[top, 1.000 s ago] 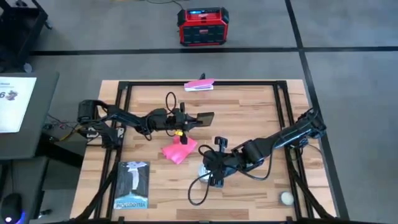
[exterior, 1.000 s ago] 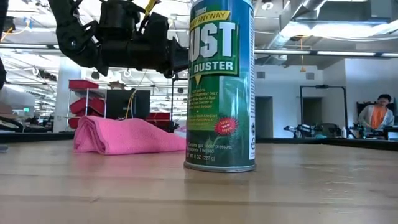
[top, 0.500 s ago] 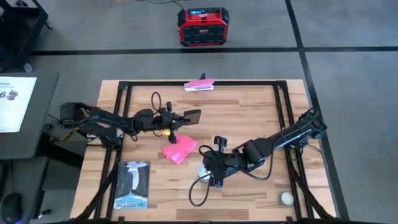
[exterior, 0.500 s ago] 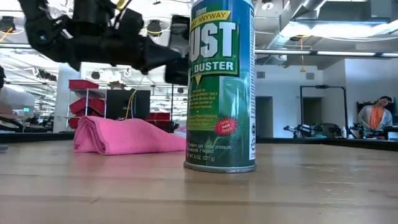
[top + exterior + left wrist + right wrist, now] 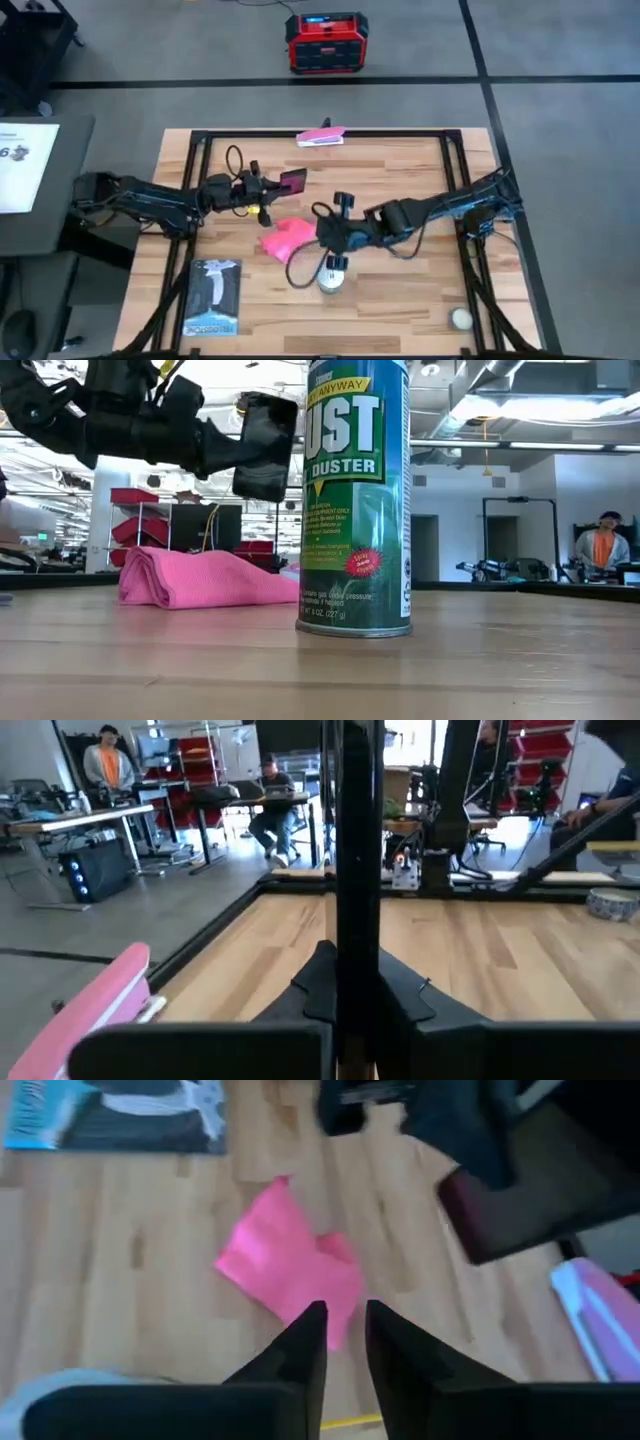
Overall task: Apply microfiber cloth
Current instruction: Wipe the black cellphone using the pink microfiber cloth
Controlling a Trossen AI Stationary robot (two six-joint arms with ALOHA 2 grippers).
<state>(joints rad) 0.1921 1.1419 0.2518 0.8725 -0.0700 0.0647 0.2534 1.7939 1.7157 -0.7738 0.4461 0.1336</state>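
High view: the left gripper [image 5: 272,186] is clamped on the phone [image 5: 292,181], held up beside the cloth [image 5: 288,240], which lies on the table just ahead of the right gripper [image 5: 322,234], fingers slightly parted. Coming in off-centre, those fingers could pinch only one fold and drag the cloth, or brush the can [image 5: 333,277] near them.

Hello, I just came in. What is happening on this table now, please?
The left gripper holds a black phone up off the table. The right gripper is above the edge of the microfiber cloth, fingers slightly apart and not yet on it. The cloth lies crumpled on the wood, beside a green duster can. So the phone is raised, but wiping has not started.
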